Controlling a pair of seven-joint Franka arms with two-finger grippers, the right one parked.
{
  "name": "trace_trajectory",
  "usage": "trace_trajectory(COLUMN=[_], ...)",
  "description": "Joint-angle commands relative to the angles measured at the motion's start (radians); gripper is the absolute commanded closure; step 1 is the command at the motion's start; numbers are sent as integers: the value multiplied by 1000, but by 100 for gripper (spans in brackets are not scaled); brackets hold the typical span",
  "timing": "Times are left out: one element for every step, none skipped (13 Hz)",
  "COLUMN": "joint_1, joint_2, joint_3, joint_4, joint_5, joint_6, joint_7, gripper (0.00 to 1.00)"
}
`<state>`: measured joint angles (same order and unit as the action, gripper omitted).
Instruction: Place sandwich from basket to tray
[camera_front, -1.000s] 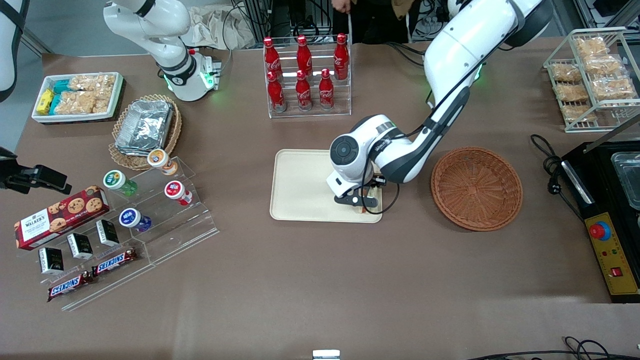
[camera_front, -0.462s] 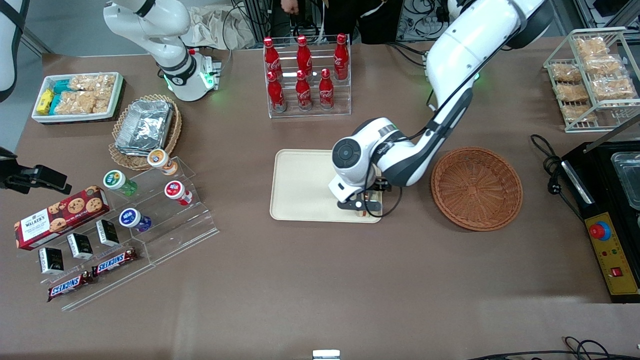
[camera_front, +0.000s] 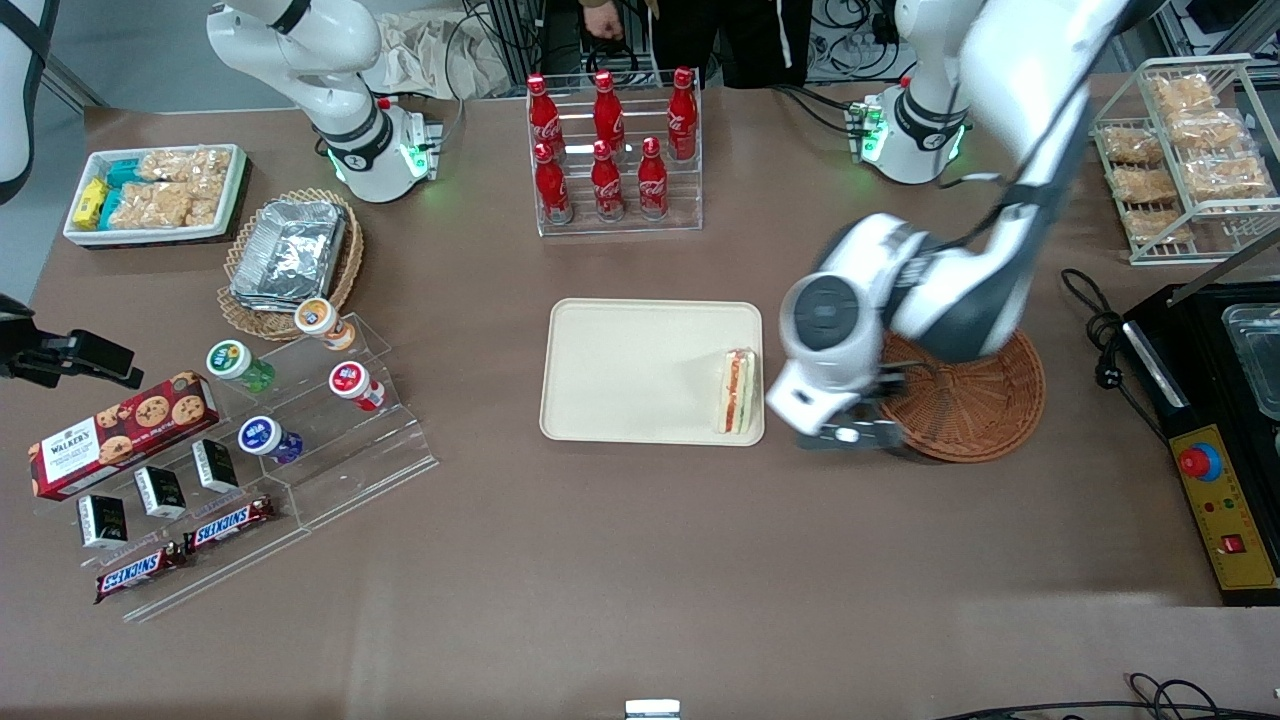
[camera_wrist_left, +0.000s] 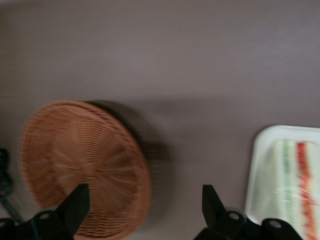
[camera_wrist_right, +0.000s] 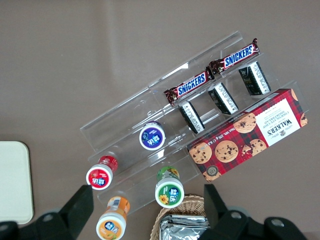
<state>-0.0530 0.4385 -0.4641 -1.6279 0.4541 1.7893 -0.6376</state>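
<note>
The left arm's black two-finger gripper (camera_front: 845, 434) hangs over bare brown table just nearer the front camera than the gap between tray and basket, and its fingers (camera_wrist_left: 75, 202) stand spread wide with nothing between them, only tabletop and part of the basket showing in the gap. To one side of the fingers, on the parked arm's side, the small triangular wedge sandwich of white bread with orange-red and green filling layers (camera_front: 737, 392) lies on the flat rectangular cream-coloured plastic tray with rounded corners and a low rim (camera_front: 620, 370); it sits in the tray's corner closest to the gripper, hard against the rim, apart from the fingertips. In the left wrist view the sandwich (camera_wrist_left: 295, 182) shows its layered edge under clear wrap, on the tray (camera_wrist_left: 255, 165). To the fingers' other side, toward the working arm's end of the table, sits the round, shallow, reddish-brown woven wicker basket (camera_front: 985, 410), partly covered in the front view by the arm's white wrist; the left wrist view shows the basket (camera_wrist_left: 80, 160) with nothing in it. Farther from the front camera than the fingers and the tray stands a clear acrylic rack of red cola bottles (camera_front: 612, 150).
</note>
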Motion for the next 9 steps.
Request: trace_trajectory(joint_1=[109, 117, 108, 95, 88, 75, 52, 32, 28], joint_2=[-96, -136, -165, -202, -225, -253, -273, -280, -276], joint_3=[-10, 11, 91, 160, 217, 284, 351, 411, 424], joint_4=[-44, -52, -55, -56, -55, -55, -55, -44, -8], joint_5=[-69, -93, -139, -206, -262, -306, -357, -397, -413], joint_6=[-25, -25, -22, -21, -22, -25, -28, -33, -33], joint_7=[155, 249, 344, 455, 580, 693, 778, 817, 825], gripper=[0, 0, 0, 0, 0, 0, 0, 0, 0])
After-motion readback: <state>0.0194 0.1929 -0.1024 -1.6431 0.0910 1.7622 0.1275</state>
